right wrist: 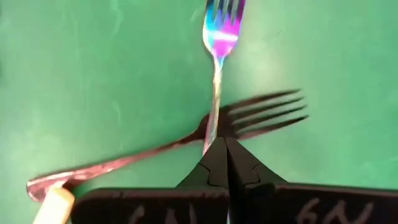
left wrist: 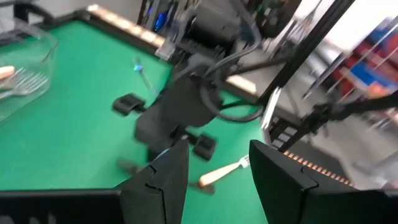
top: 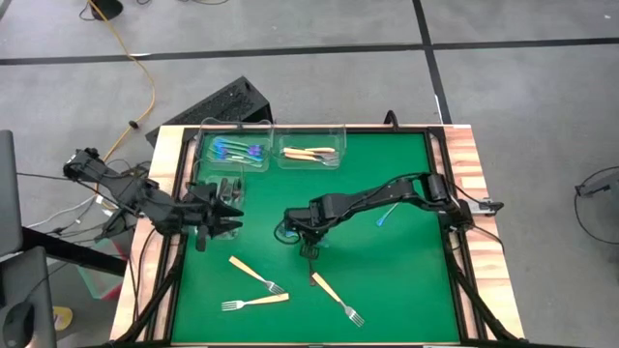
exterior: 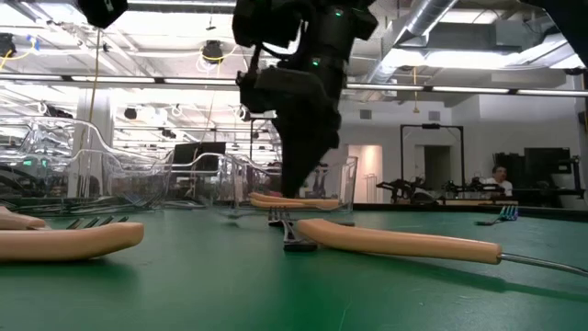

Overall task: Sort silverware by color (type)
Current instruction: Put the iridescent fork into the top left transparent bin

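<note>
1. The right end effector (top: 310,247) is near the middle of the green tabletop (top: 406,280), pointing down at it. Its fingertips are pressed together with nothing between them, over the thin handle of an iridescent blue fork (right wrist: 219,43).
2. In the right wrist view the blue fork lies across a dark fork (right wrist: 261,115); the two cross just ahead of the fingertips. A tan handle end (right wrist: 53,205) shows beside the dark fork's handle.
3. The left end effector (top: 224,215) hovers off to the side of the right end effector, over the bin of dark forks (top: 224,186). Its fingers (left wrist: 165,180) stand apart with nothing between them.
4. Beyond the right end effector, along the far edge of the tabletop, sit two more clear bins: one with blue forks (top: 238,151) and one with tan-handled forks (top: 311,154).
5. Nearer the front edge than the right end effector lie three loose tan-handled forks (top: 256,301), spread across the green surface.
6. One small blue-tipped piece (top: 386,215) lies on the near side of the right arm; its type cannot be made out.
</note>
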